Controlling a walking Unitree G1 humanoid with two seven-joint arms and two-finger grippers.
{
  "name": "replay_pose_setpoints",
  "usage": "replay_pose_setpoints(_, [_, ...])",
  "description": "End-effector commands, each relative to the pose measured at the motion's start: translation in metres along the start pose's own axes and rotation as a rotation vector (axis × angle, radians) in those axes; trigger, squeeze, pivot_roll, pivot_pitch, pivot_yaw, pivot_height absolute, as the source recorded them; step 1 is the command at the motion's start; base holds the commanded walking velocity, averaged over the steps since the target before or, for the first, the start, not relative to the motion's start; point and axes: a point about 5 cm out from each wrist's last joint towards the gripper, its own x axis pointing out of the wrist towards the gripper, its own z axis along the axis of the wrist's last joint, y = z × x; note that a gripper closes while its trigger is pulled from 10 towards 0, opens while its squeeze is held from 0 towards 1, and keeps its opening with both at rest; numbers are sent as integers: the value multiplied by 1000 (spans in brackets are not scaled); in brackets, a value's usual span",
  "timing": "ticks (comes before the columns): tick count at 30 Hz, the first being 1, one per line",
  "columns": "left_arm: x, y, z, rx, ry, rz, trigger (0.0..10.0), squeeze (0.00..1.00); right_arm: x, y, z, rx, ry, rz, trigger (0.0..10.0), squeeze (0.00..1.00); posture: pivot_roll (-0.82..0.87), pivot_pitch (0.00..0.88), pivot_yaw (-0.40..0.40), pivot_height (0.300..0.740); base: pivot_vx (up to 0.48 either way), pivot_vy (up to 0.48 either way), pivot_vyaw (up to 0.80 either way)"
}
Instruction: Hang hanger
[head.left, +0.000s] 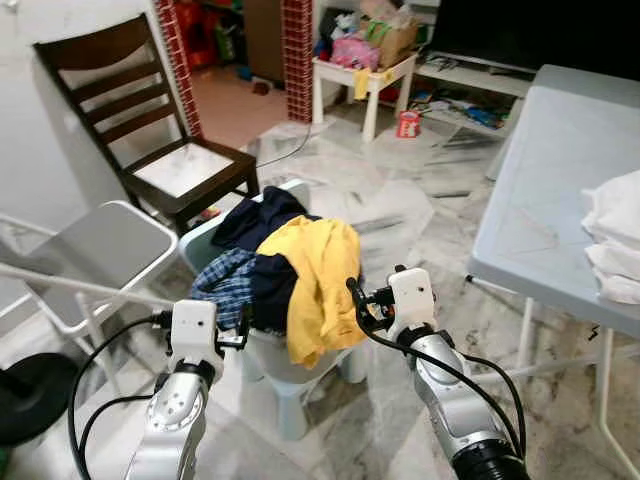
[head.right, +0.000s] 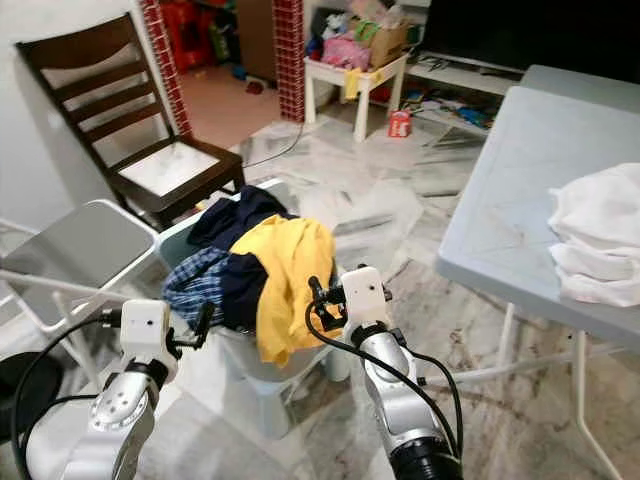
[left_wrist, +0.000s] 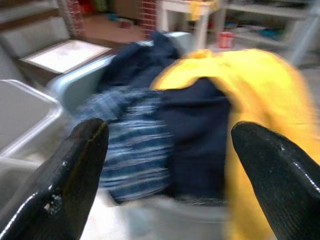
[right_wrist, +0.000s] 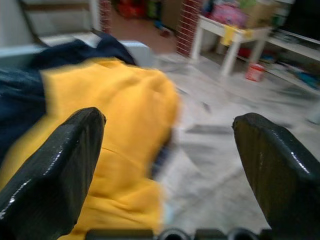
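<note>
Two grippers are raised in front of a heap of clothes piled on a small pale plastic chair (head.left: 300, 385). The left gripper (head.left: 240, 328) and the right gripper (head.left: 358, 305) both have their fingers spread wide, as the wrist views show, and neither grasps anything. The heap holds a yellow garment (head.left: 315, 275) draped over the chair's front edge on the robot's right, a dark navy garment (head.left: 262, 220) at the back, and a blue checked garment (head.left: 228, 282) toward the left edge. No hanger can be made out anywhere, so where the task's thing lies cannot be told; it may be buried under the cloth or out of sight.

That is the main risk: closing on the pile without a visible hanger would likely catch only fabric. The yellow garment hangs well over the edge, and a tug from the right gripper could drag it, and perhaps the rest of the heap, onto the marble floor (head.left: 400, 200). Both wrist views are blurred, so judging depth to the cloth is unreliable. The light chair could also tip or slide if pushed. A grey folding table (head.left: 540, 200) with folded white cloth (head.left: 615, 245) stands close on the right, where the right arm could knock it in a wide swing.
</note>
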Motion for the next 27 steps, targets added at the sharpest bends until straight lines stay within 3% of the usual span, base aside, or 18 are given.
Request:
replay_pose_setpoints(1, [-2,8,-1,22,6,18,10000,0,3,5,5,10,-17,11,10000,0,55,0,-9,740,292,292,0])
replay_pose_setpoints(11, [-1,6,-10,18,51,30,10000,0,2,3,6,4,-19,10,10000,0,50,0,-19,740,29,29,0])
replay_pose_setpoints(17, [1,0,-17,85,74,4,10000,0,-2,2,7,-15,-22,21,10000,0,36,0,-36,740,0,0,0])
replay_pose_setpoints(27, [13,-24,-21,72,67,-60,10000,0,-32,-28,2,-113,16,1,10000,0,-33,0,-67,740,0,0,0])
